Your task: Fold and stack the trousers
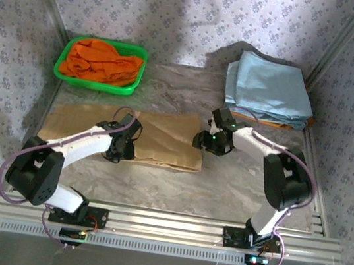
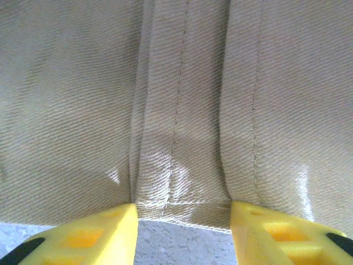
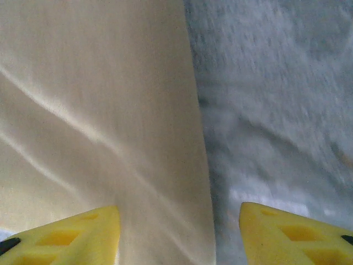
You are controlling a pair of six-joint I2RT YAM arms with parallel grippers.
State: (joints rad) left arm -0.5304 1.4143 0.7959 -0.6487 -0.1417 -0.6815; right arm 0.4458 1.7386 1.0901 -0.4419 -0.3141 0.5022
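Tan cloth, the trousers (image 1: 165, 143), is lying flat in a long band across the middle of the tabletop (image 1: 221, 196), apparently already folded lengthwise, with one leg seam running up through the left wrist view. The left pincer (image 2: 183, 222) is hanging over the trousers' near edge around mid-length. It is open, with its yellow fingers (image 2: 94, 234) standing apart on either side of the stitched hem and nothing clamped between them. It is probably lining up to pinch that hem for the next fold. The right pincer (image 3: 179, 234) is sitting at the trousers' right end, also open. It is straddling the cloth's straight edge, one finger over fabric and the other over bare tabletop, likely so both arms can lift together and keep the band even. Beyond the trousers' far left corner a green basket (image 1: 61, 76) is holding an orange garment (image 1: 104, 62). Beyond the trousers' far right end light blue garments (image 1: 267, 86) are sitting stacked, likely where the folded trousers should go.
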